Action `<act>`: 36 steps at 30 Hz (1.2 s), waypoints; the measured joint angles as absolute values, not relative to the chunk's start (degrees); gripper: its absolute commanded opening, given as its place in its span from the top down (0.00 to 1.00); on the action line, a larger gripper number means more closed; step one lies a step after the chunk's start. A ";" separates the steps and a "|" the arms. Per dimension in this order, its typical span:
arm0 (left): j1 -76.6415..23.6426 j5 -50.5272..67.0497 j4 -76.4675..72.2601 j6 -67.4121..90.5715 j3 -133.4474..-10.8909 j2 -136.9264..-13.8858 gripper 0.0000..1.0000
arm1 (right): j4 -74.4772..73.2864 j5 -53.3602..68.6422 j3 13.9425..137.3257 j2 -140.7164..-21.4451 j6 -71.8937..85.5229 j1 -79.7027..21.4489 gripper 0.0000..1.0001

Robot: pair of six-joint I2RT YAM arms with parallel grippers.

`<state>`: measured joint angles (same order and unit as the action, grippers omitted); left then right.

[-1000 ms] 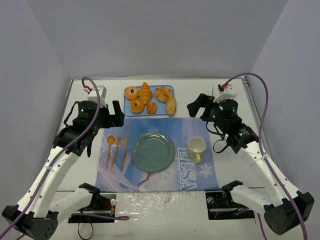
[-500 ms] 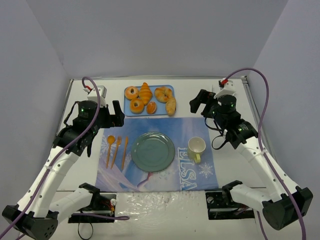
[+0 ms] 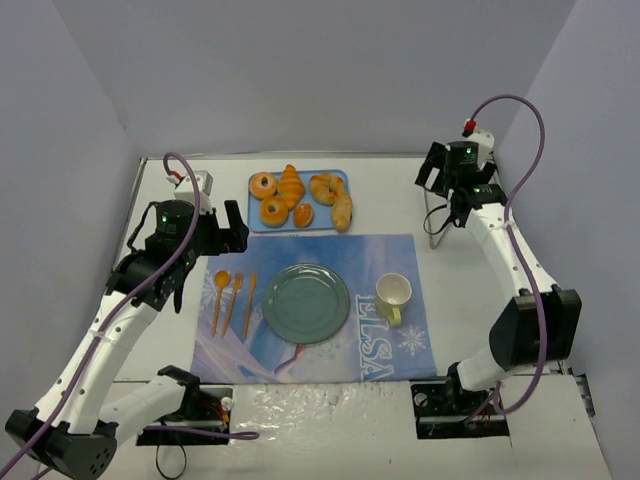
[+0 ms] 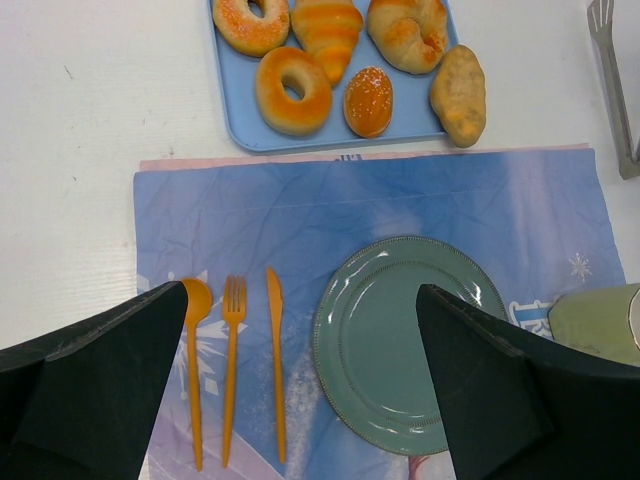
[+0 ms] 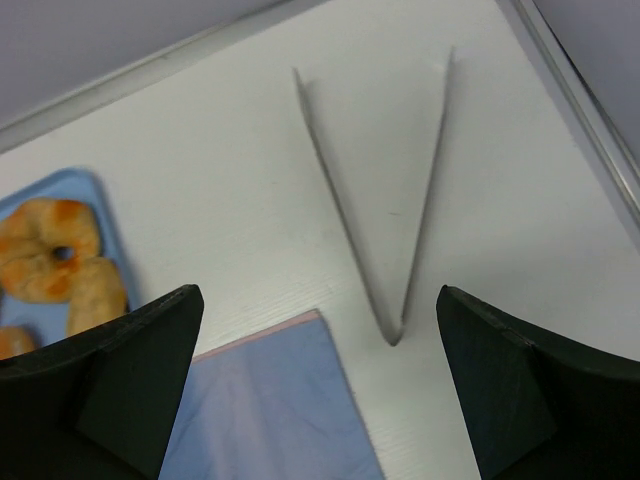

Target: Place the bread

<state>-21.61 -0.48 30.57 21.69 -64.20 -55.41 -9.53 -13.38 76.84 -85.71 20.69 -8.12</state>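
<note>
- Top view: left hand (image 3: 235,228) sits above the placemat's (image 3: 310,260) far-left corner. Right hand (image 3: 432,172) is up at the far right of the surface (image 3: 390,195), over the tongs (image 3: 435,222).
- Bread (image 3: 342,212) lies at the right edge of the blue tray (image 3: 322,224), untouched and well apart from both hands.
- Only the top view shows both arms and the whole layout: plate (image 3: 305,303) mid-mat, cup (image 3: 393,293) to its right, orange spoon (image 3: 220,300), fork (image 3: 234,298) and knife (image 3: 249,302) to its left.
- Left wrist view: left hand (image 4: 300,292) is spread wide and holds nothing. It adds tray detail: bread (image 4: 459,95) at the tray's right end, beside a small round bun, with croissant (image 4: 328,30) and a ring pastry (image 4: 293,90) further left. Tongs (image 4: 610,70) are clipped at the frame edge.
- Right wrist view: right hand (image 5: 318,295) is spread wide and holds nothing. The tongs (image 5: 393,330) lie flat in an open V on bare surface, apex just off the mat corner (image 5: 270,400). Bread (image 5: 97,295) shows at the far left, blurred.
- Surface is white; plain grey-lavender walls (image 3: 320,70) close it on three sides.
</note>
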 measured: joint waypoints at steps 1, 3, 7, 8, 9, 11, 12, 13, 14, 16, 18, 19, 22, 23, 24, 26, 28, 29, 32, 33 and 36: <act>-21.52 -0.40 30.57 21.69 -64.20 -55.40 0.03 | -9.95 -13.34 77.18 -87.39 20.28 -6.41 0.00; -21.36 -0.30 30.58 21.68 -64.20 -55.35 0.03 | -10.51 -13.25 78.01 -90.92 18.98 -4.04 0.00; -21.26 -0.19 30.59 21.69 -64.20 -55.31 0.03 | -11.26 -12.35 79.24 -97.90 16.71 -1.59 0.00; -21.26 -0.19 30.59 21.69 -64.20 -55.31 0.03 | -11.36 -11.97 79.58 -99.60 16.16 -1.24 0.00; -21.26 -0.17 30.57 21.69 -64.20 -55.31 0.03 | -11.41 -11.63 79.96 -101.38 15.66 -1.04 0.00; -21.26 -0.16 30.59 21.69 -64.20 -55.31 0.03 | -11.35 -11.17 80.42 -104.62 14.92 -0.71 0.00; -21.26 -0.16 30.59 21.69 -64.20 -55.31 0.03 | -11.40 -11.01 80.55 -106.14 14.66 -0.67 0.00; -21.26 -0.16 30.59 21.69 -64.20 -55.31 0.03 | -11.42 -10.84 80.55 -107.61 14.47 -0.67 0.00; -21.26 -0.16 30.59 21.69 -64.20 -55.31 0.03 | -11.50 -10.75 80.55 -108.67 14.31 -0.60 0.00; -21.26 -0.16 30.59 21.69 -64.20 -55.31 0.03 | -11.66 -10.56 80.55 -110.52 13.95 -0.47 0.00; -21.26 -0.16 30.59 21.69 -64.20 -55.31 0.03 | -11.70 -10.32 80.57 -111.54 13.58 -0.45 0.00; -21.26 -0.16 30.59 21.69 -64.20 -55.31 0.03 | -11.68 -10.22 80.64 -111.89 13.49 -0.45 0.00; -21.26 -0.16 30.59 21.68 -64.20 -55.31 0.03 | -11.60 -10.00 81.11 -113.01 13.34 -0.45 0.00; -21.26 -0.16 30.59 21.69 -64.20 -55.31 0.03 | -11.53 -9.94 81.39 -113.42 13.34 -0.45 0.00; -21.26 -0.16 30.60 21.68 -64.20 -55.31 0.03 | -11.48 -9.82 81.68 -113.89 13.34 -0.45 0.00; -21.26 -0.16 30.59 21.67 -64.20 -55.31 0.03 | -11.36 -9.59 82.14 -114.80 13.34 -0.45 0.00; -21.26 -0.16 30.61 21.67 -64.20 -55.31 0.03 | -11.34 -9.53 82.76 -115.99 13.34 -0.45 0.00; -21.26 -0.16 30.61 21.67 -64.20 -55.31 0.03 | -11.34 -9.47 83.01 -116.49 13.34 -0.41 0.00; -21.26 -0.16 30.61 21.69 -64.20 -55.31 0.03 | -11.21 -9.11 84.04 -118.26 13.34 0.16 0.00; -21.26 -0.16 30.61 21.68 -64.20 -55.32 0.03 | -11.19 -9.01 84.34 -118.81 13.36 0.46 0.00; -21.26 -0.16 30.61 21.69 -64.20 -55.33 0.03 | -11.00 -8.63 84.93 -120.25 13.55 1.48 0.00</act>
<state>-21.26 -0.16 30.61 21.69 -64.20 -55.33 -11.00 -8.63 84.93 -120.25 13.55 1.48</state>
